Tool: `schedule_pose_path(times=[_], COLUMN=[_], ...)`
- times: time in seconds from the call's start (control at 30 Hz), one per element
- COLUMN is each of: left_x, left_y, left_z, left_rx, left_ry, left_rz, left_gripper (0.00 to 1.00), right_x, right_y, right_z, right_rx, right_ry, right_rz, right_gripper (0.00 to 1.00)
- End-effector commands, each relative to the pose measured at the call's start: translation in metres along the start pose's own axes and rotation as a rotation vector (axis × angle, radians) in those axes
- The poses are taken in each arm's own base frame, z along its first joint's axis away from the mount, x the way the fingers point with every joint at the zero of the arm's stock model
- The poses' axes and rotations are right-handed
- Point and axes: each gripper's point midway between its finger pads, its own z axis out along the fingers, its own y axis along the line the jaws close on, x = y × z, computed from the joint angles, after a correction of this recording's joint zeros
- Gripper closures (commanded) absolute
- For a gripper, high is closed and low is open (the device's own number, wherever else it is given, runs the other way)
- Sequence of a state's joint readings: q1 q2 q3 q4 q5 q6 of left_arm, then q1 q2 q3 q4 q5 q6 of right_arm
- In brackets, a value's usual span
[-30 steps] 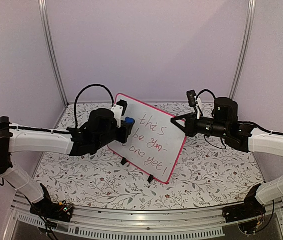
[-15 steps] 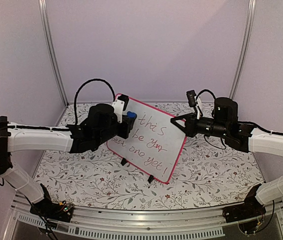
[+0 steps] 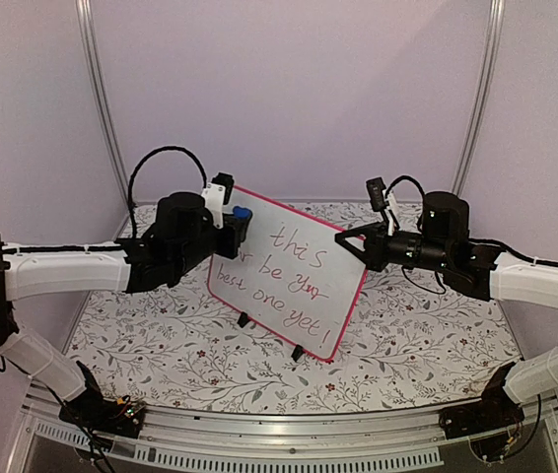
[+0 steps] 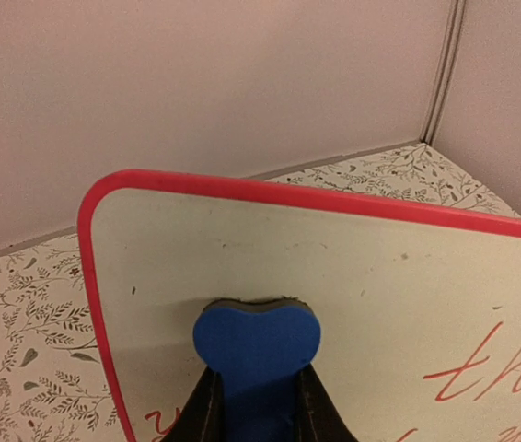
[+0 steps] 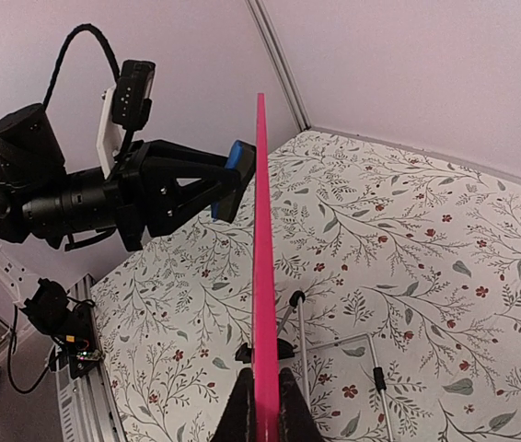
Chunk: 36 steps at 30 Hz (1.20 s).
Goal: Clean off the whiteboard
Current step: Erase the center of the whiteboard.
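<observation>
1. We find the left gripper [image 4: 259, 410] closed on a blue eraser [image 4: 256, 343]; both fingers [image 4: 207, 414] press its sides, and its rounded end juts out past the fingertips.
2. The eraser's end meets the face of the whiteboard [image 3: 289, 271] close to the upper left corner. The right wrist view, which sees the board edge-on, shows the same contact from the side.
3. We find the right gripper [image 3: 361, 243] clamped tight on the board's right edge. In its own wrist view the thin pink-red frame [image 5: 262, 276] rises straight out from between the closed jaws.
4. The whiteboard stands on the table [image 3: 161, 345] between the two arms, leaning back, its left side farther from the arm bases than its right. Two small black feet [image 3: 244, 319] rest on the patterned surface.
5. Red handwriting [image 3: 294, 276] covers the middle and right of the board. We can read "this", "be" and "best one yet!"; one word is struck through and we cannot make it out.
6. The area around the eraser is bare white apart from a few faint specks.
7. The table carries a floral print of leaves and small red flowers. Plain pale walls [image 3: 289, 89] enclose it on three sides.
</observation>
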<state>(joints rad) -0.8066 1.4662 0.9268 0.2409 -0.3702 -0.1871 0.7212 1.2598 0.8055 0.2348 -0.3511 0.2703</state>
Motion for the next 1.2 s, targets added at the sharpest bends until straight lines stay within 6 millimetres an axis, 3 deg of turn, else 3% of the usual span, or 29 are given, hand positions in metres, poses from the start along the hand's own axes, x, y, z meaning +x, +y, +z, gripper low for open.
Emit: schedule_pose_path(times=[0.0,0.27,0.47,0.77,0.93,1.17], left_x=[0.003,0.050,0.070,0.054,0.042,0.043], left_y=[0.007,0.008,0.010,-0.002,-0.026,-0.060], left_z=[-0.001,-0.001,-0.006,-0.011,-0.014,-0.014], left_rx=[-0.003,0.015,0.021,0.063,0.112,0.154], left_ry=[0.012,0.089,0.117,0.078,0.061,0.055], left_rz=[-0.003,-0.033,-0.052,-0.058,-0.034,0.017], left_gripper=[0.83,0.84,0.84,0.84,0.84,0.84], right_x=[0.060,0.062,0.062,0.062,0.061,0.058], right_y=[0.018,0.017,0.017,0.017,0.017,0.017], right_z=[0.005,0.005,0.006,0.006,0.006,0.004], right_rx=[-0.100,-0.098,-0.099,-0.097,-0.094,-0.086], right_ry=[0.206,0.211,0.211,0.212,0.211,0.210], right_rz=[-0.005,-0.003,-0.003,-0.004,-0.005,-0.008], right_gripper=[1.00,1.00,1.00,1.00,1.00,1.00])
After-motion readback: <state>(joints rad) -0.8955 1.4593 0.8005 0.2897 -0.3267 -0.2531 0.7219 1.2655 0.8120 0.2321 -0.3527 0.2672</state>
